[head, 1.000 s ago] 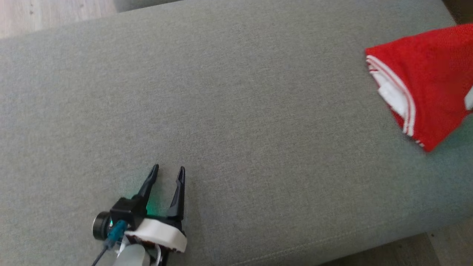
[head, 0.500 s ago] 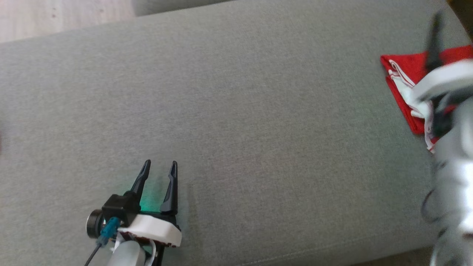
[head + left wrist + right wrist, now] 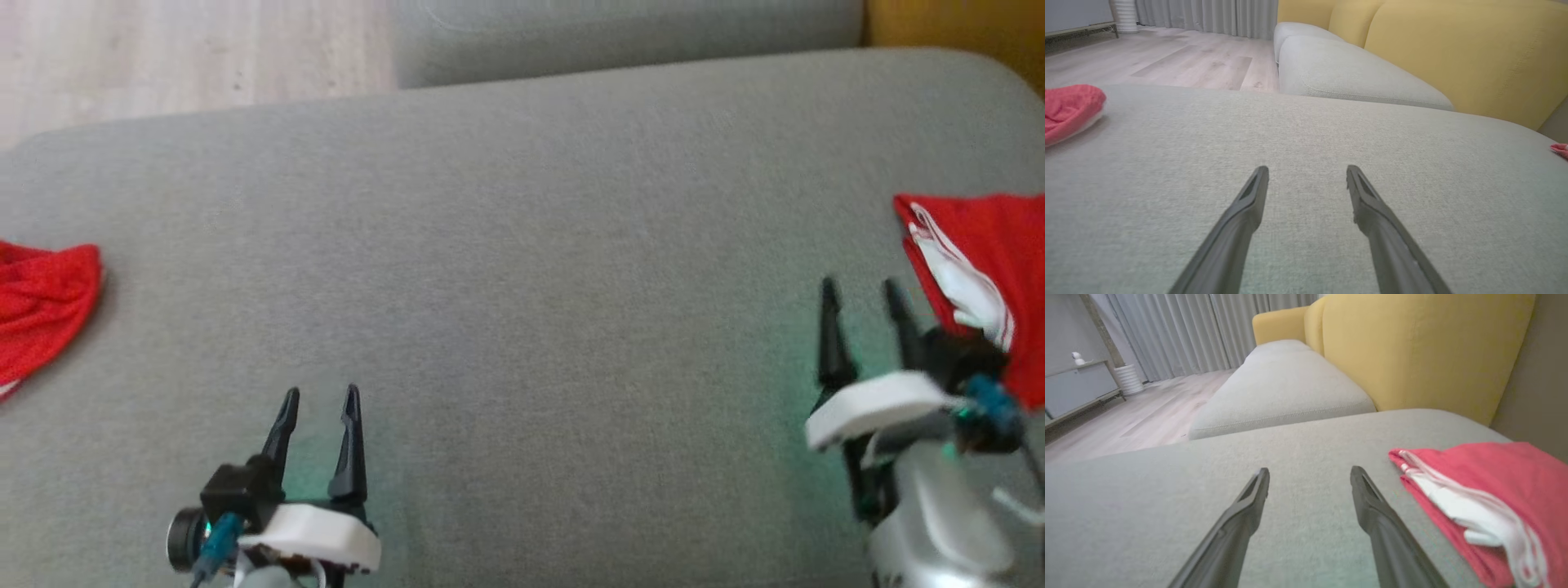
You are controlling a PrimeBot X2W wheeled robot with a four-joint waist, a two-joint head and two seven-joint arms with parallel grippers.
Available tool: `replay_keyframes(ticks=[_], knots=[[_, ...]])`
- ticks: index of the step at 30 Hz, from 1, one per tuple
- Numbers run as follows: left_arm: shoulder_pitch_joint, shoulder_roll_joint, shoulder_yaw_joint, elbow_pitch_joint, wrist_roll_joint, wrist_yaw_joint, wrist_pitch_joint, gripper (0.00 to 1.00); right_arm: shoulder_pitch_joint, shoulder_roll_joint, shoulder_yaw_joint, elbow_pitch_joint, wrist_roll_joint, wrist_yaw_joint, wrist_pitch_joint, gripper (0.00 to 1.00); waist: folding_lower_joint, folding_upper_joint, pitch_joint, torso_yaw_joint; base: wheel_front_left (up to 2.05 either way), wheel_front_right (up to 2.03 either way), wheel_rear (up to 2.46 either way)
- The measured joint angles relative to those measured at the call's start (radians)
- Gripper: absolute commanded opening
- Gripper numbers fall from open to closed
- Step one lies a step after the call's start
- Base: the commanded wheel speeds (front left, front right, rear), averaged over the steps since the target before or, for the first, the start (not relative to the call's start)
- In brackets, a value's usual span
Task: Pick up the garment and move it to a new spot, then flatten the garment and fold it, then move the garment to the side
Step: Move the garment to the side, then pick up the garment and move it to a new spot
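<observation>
The garment point(image 3: 984, 245) is red with white striped trim and lies folded at the right end of the grey sofa cushion point(image 3: 522, 245). In the right wrist view the garment point(image 3: 1498, 477) rests just right of my fingers. My right gripper point(image 3: 859, 286) is open and empty, a little left of the garment's near edge and apart from it; the right wrist view also has it open point(image 3: 1310, 470) over bare cushion. My left gripper point(image 3: 320, 392) stands open and empty at the lower left, and shows open point(image 3: 1307, 168) above the cushion in the left wrist view.
A second red cloth point(image 3: 41, 318) lies crumpled at the cushion's left edge, also visible as a red cloth point(image 3: 1069, 108) from the left wrist. A yellow sofa back point(image 3: 1412, 351) and another grey seat point(image 3: 1282, 388) stand beyond. Wooden floor point(image 3: 188, 49) lies past the far-left edge.
My right gripper has let go of the garment, opened, and pulled back to its left. The garment now lies flat. The head camera has shifted, bringing the left red cloth into view.
</observation>
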Motion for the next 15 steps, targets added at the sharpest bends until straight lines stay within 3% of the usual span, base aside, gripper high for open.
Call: replay_keyframes(ticks=[15], knots=[[0.08,0.0,0.057,-0.011,0.0,0.028,0.0,1.0,0.159,0.007,0.123,-0.036,0.139,0.0,0.0,1.0,0.0,0.0,-0.106,0.065,0.0,0.0,0.0]])
